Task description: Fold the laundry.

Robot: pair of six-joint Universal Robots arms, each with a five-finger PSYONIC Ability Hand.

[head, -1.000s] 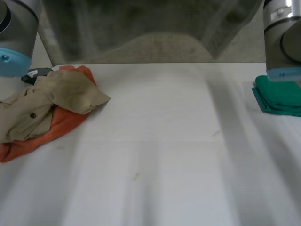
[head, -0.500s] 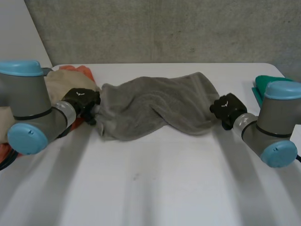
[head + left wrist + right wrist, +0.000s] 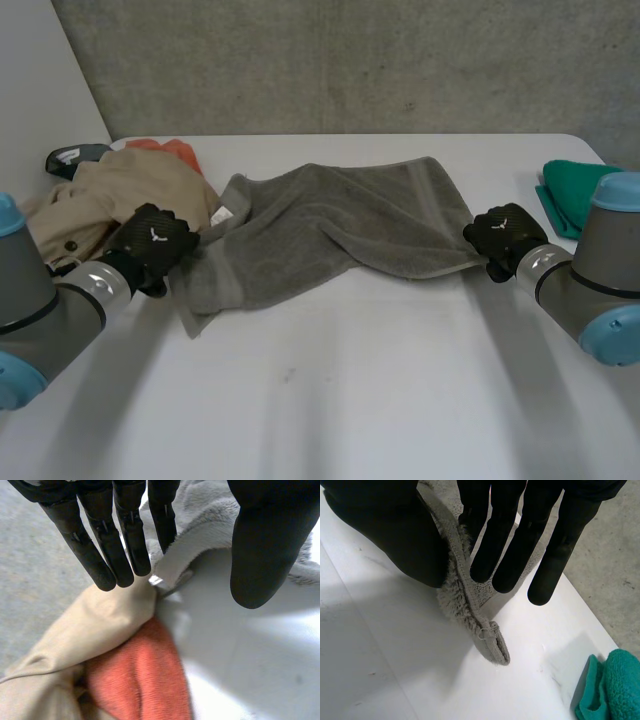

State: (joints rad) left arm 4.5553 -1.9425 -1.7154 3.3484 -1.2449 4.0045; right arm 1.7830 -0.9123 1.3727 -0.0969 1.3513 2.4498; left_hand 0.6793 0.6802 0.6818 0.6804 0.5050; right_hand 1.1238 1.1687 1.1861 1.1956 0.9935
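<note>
Bare white bench (image 3: 350, 400) lay nearest the head camera. Past that strip my open left hand (image 3: 152, 245) and gripping right hand (image 3: 505, 235) were at the grey towel (image 3: 330, 225), which stretched crumpled and twisted across the middle of the bench between them. Left wrist view: straight fingers (image 3: 107, 555) on one side of the towel's end edge and the thumb on the other, wide apart. In the head view a corner drooped below that hand onto the bench, and a small white tag (image 3: 222, 213) showed on the towel just beside the hand. Right wrist view: straight fingers (image 3: 505, 555) and thumb clamped the hemmed edge just in from a corner, and the corner's tip poked out past the fingertips and touched the bench. I could not tell whether the towel's middle was lifted or resting. Beyond the left hand a beige garment (image 3: 110, 190) lay in a heap, touching the towel's end, with an orange cloth (image 3: 170, 150) under and behind it. A green cloth (image 3: 570, 190) sat folded at the bench's right edge, near the right hand but apart from the towel. A grey concrete wall (image 3: 350, 60) stood behind the bench's far edge.
</note>
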